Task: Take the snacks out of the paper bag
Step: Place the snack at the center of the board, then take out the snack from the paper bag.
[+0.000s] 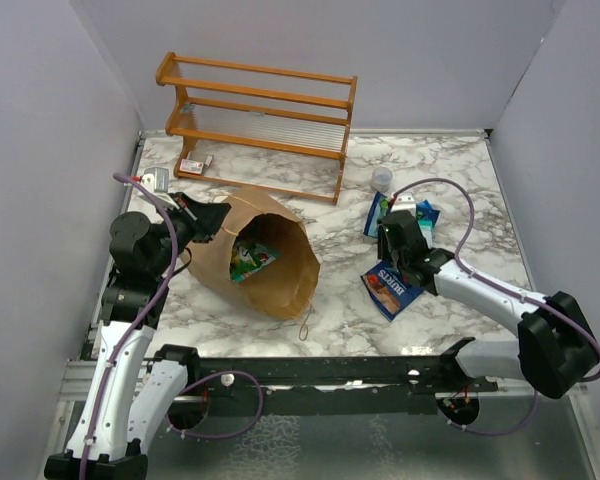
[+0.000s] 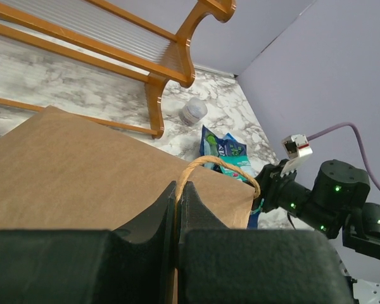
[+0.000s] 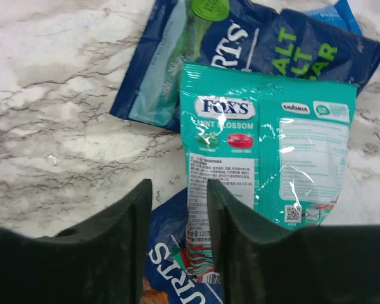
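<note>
The brown paper bag [image 1: 280, 262] lies on its side, mouth toward the near right, with a green snack packet [image 1: 252, 258] inside. My left gripper [image 1: 212, 222] is shut on the bag's far edge at its twisted handle [image 2: 221, 166], the jaws [image 2: 177, 196] pinched together. My right gripper [image 1: 392, 232] is open above snacks lying on the table. In the right wrist view a teal Fox's packet [image 3: 285, 139] lies over a dark blue pouch [image 3: 240, 44] and a blue packet [image 3: 177, 266]. The teal packet's lower left corner lies between the spread fingers [image 3: 179, 190].
A wooden two-shelf rack [image 1: 260, 110] stands at the back. A small clear cup [image 1: 381, 179] sits right of it, and a red-and-white flat packet [image 1: 193, 164] lies at its left foot. A blue packet [image 1: 390, 288] lies near the right arm. Walls enclose the marble table.
</note>
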